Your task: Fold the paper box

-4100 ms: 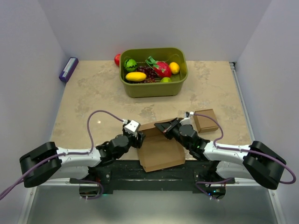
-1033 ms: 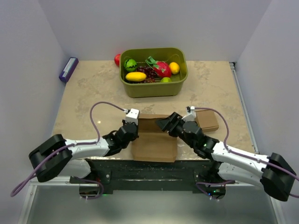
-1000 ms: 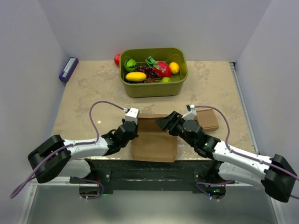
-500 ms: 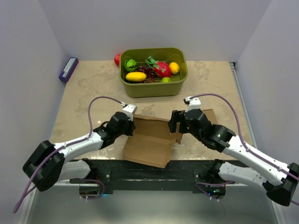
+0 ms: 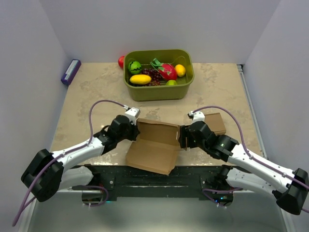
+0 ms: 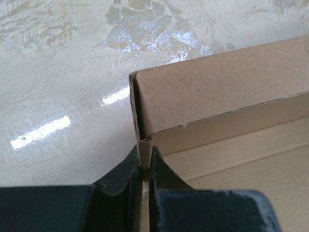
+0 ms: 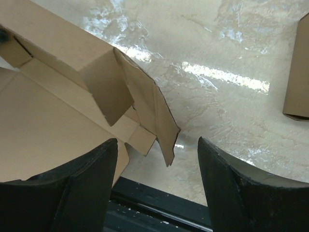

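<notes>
Beige marbled tabletop (image 5: 91,96) holds your large brown corrugated paper box (image 5: 153,147), which lies part-opened on the near side of the olive-green plastic bin (image 5: 159,93). Your left gripper (image 6: 145,162) is clamped on the box's upright wall at its left corner. Your right gripper (image 7: 157,154) has its jaws wide apart around the box's right side flap, not pinching it. You'll see a small brown cardboard cube (image 5: 215,123) near-right of the bin.

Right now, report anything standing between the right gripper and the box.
Nothing visible does. The right gripper is open right at the box's flap. The cube sits off to the side, out of the way.
</notes>
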